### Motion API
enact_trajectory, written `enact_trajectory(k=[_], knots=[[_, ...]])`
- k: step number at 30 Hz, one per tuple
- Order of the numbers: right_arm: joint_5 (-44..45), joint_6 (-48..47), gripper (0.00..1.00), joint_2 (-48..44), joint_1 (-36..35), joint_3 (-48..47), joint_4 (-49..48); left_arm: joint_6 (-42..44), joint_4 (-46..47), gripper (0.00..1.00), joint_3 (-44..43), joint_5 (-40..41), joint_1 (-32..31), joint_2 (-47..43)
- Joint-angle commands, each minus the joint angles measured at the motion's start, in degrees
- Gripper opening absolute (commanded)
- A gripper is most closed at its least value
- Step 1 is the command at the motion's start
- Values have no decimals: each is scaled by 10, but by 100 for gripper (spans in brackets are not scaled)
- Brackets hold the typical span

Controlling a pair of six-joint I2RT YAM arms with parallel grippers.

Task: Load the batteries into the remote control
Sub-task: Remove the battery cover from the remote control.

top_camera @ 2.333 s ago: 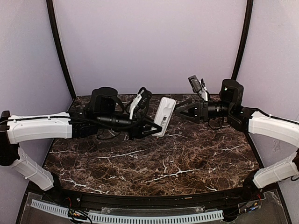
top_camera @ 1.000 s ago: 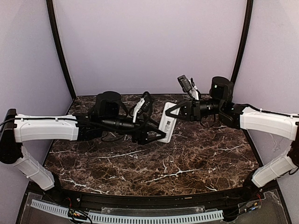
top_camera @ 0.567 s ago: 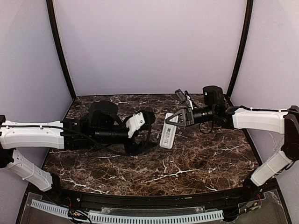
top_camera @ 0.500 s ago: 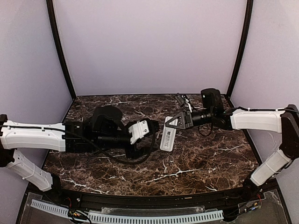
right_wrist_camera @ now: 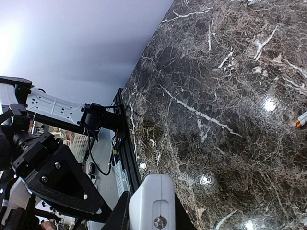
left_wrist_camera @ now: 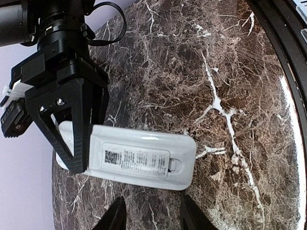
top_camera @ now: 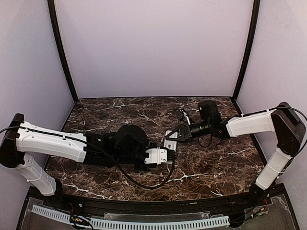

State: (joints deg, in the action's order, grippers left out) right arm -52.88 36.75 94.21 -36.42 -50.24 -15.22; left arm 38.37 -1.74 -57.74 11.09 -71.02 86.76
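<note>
The remote control [left_wrist_camera: 144, 158] is a slim white bar with its back and printed label facing the left wrist camera. My right gripper [left_wrist_camera: 67, 112] is shut on one end of it and holds it low over the marble table [top_camera: 216, 167]. The same remote [right_wrist_camera: 152, 203] sits between that gripper's [right_wrist_camera: 149, 214] fingers in the right wrist view, and shows as a white patch [top_camera: 169, 143] from above. My left gripper [left_wrist_camera: 153, 218] is open with nothing between its fingertips, which point at the remote's long side just short of it. A pale stick with an orange tip [right_wrist_camera: 301, 119] lies at the edge; I cannot tell whether it is a battery.
The left arm [top_camera: 53, 143] stretches low across the near half of the table, its wrist [top_camera: 154, 155] just in front of the remote. The right arm [top_camera: 249, 123] reaches in from the right. Black frame rails [top_camera: 62, 52] and lilac walls close in the back and sides.
The left gripper let go of the remote, drew back and swung round to its near side, low over the table. The right gripper carried the remote down and toward the centre.
</note>
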Motion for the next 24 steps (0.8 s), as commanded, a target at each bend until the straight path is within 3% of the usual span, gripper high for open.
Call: enact_trajectory(k=[1,9,24], knots=[[-5,13,0,20,-18,-12,-33,17,-13,38,-23,10,-4,19],[-6,23,0,37,-33,-12,-49,15,-14,36,-31,-11,-4,50],[-16,35,0,44,-42,-18,-67,18,-14,41,-34,2,-4,75]])
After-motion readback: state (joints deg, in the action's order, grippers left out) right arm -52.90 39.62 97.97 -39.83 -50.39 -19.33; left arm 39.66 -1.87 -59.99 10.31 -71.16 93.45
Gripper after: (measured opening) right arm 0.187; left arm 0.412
